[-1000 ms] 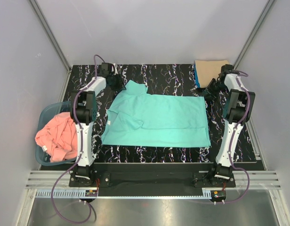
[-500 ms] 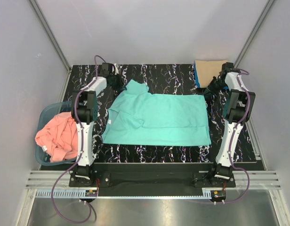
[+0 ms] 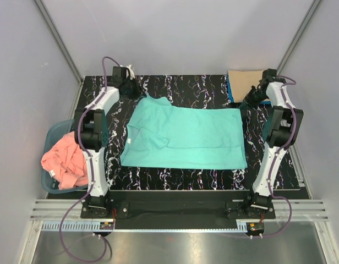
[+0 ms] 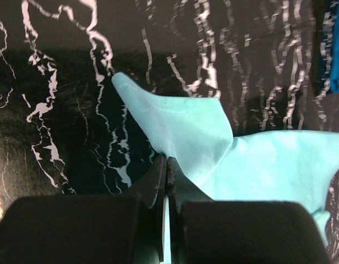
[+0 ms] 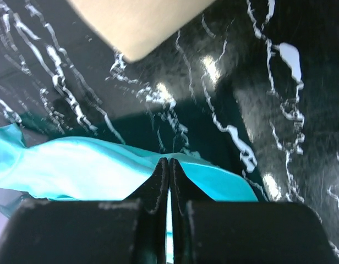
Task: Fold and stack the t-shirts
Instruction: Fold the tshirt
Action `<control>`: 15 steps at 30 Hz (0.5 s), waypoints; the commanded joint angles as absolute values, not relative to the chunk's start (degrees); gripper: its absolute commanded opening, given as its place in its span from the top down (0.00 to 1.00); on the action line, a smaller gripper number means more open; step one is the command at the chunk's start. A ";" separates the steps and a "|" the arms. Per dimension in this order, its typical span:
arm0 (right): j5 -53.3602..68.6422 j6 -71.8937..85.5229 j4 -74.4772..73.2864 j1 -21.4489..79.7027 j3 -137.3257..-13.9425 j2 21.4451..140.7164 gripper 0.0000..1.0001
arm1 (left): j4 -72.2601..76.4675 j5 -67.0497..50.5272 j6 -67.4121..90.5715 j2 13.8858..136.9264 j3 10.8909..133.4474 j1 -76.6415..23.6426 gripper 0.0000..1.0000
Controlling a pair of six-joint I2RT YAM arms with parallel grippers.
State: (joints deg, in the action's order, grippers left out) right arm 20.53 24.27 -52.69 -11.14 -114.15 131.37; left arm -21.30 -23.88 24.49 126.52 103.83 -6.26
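A turquoise-green t-shirt (image 3: 186, 137) lies spread on the black marbled table (image 3: 180, 85). My left gripper (image 3: 137, 93) is shut on its far left corner, a sleeve flap (image 4: 175, 124), and holds it lifted. My right gripper (image 3: 244, 105) is shut on the shirt's far right corner (image 5: 103, 170). A folded tan-beige shirt (image 3: 244, 80) lies on a blue shirt (image 3: 230, 93) at the far right corner. The salmon pink shirt (image 3: 65, 159) is bunched in the basket on the left.
The blue-grey plastic basket (image 3: 53, 133) stands on the table at its left edge. Grey walls close in on three sides. The tan shirt's corner (image 5: 142, 22) lies just beyond my right gripper. A blue cloth edge (image 4: 332, 49) shows at the left wrist view's right side.
Both grippers moved toward the far edge, pulling the turquoise shirt's far corners with them. The shirt's far edge is now stretched straighter and shifted back.
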 commanded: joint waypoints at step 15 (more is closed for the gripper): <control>15.47 22.94 -54.32 -10.63 -98.89 114.53 1.00 | -24.61 -20.66 18.28 106.80 86.49 -6.06 1.00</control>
State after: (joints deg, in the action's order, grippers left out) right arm 17.67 23.94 -53.60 -10.98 -100.73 120.66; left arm -24.99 -22.44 20.69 112.42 88.20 -6.28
